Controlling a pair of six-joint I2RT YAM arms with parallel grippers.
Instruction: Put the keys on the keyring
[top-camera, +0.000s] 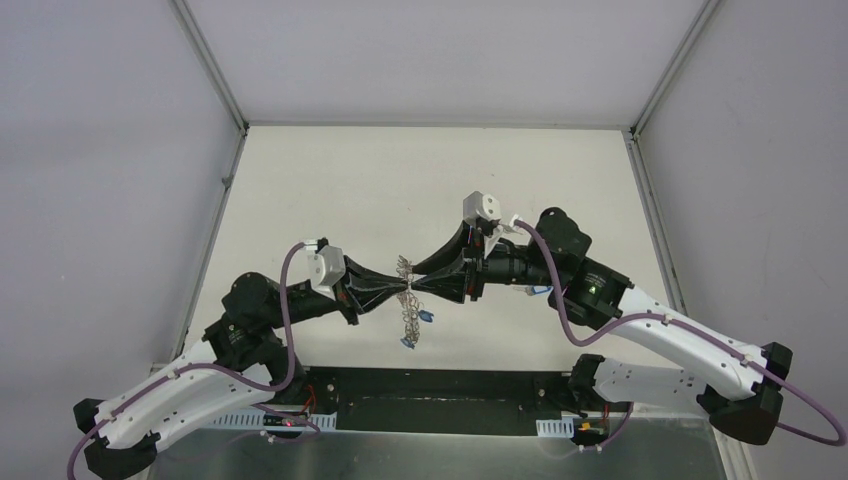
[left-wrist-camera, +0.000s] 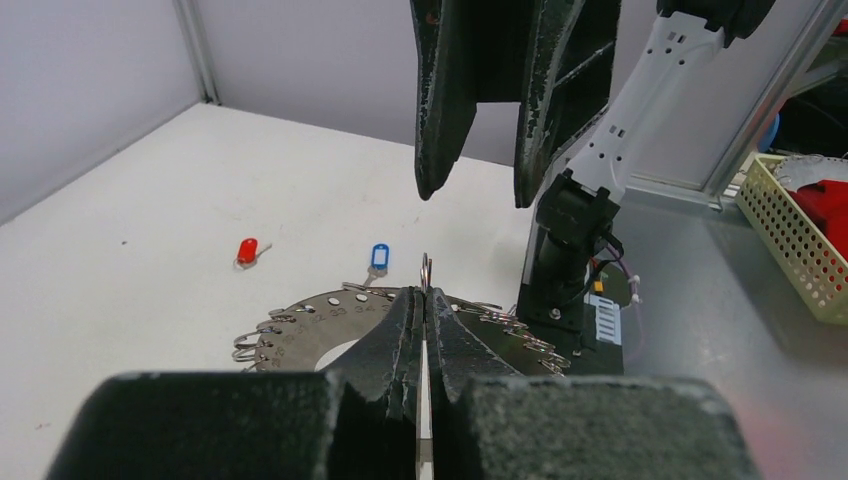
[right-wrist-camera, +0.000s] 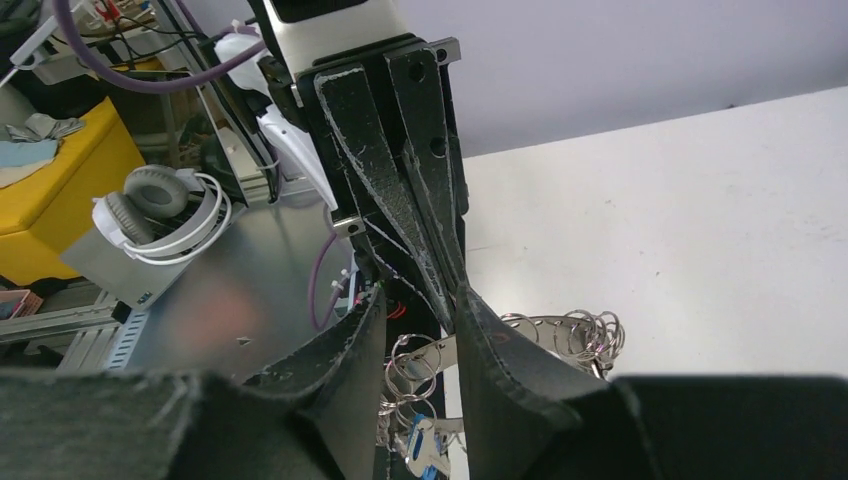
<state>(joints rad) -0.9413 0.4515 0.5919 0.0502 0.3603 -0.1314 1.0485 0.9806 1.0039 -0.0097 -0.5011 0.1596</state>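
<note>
Here, left claw (left-wrist-camera: 425, 297): closed at the rim of the keyring (left-wrist-camera: 300, 335), with one small wire loop standing up between its tips.
Keyring: centre of the overhead frame, between the two arms. From above it shows as a narrow strip running up and down the frame, with blue-tagged keys hanging at its lower end.
Right claw (left-wrist-camera: 475, 195): fingers parted, top centre of the left wrist view, tips hanging over the ring. In its own view wire loops sit in the gap, and nothing is seen pinched.
Red key (left-wrist-camera: 247, 250): loose on the bench (left-wrist-camera: 150, 180), left of centre, apart from the ring.
Blue key (left-wrist-camera: 378, 257): loose on the bench, just beyond the ring's far rim, tag uppermost in the frame and metal end slanting down-left toward the ring.
Governing relation: both loose keys lie beyond the ring from the left claw. That claw is occupied, so the right claw is closing on the ring to take it over, freeing the left one to fetch them, the blue key being closer to the ring.
</note>
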